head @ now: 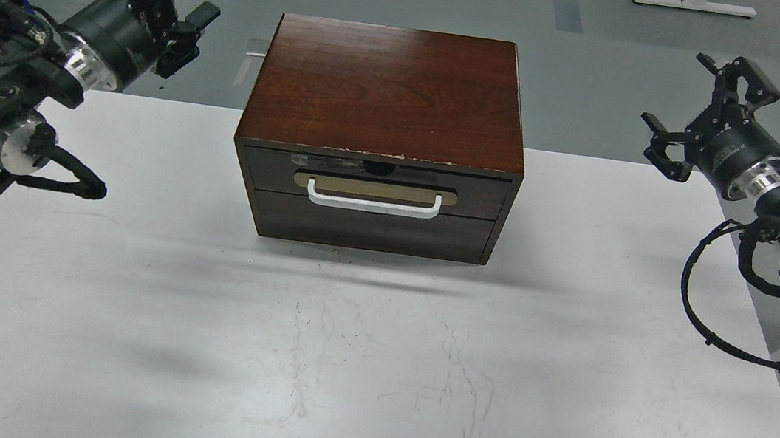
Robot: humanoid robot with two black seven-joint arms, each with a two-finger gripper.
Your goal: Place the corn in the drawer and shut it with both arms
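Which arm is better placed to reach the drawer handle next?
Neither clearly: left gripper and right gripper both hover open, wide of the cabinet. The shut drawer and its handle sit midway. No corn visible.

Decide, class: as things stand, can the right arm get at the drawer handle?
Probably yes. The handle faces the bare table, with nothing in front of it. The right gripper hangs open, off to the cabinet's side, with free space between.
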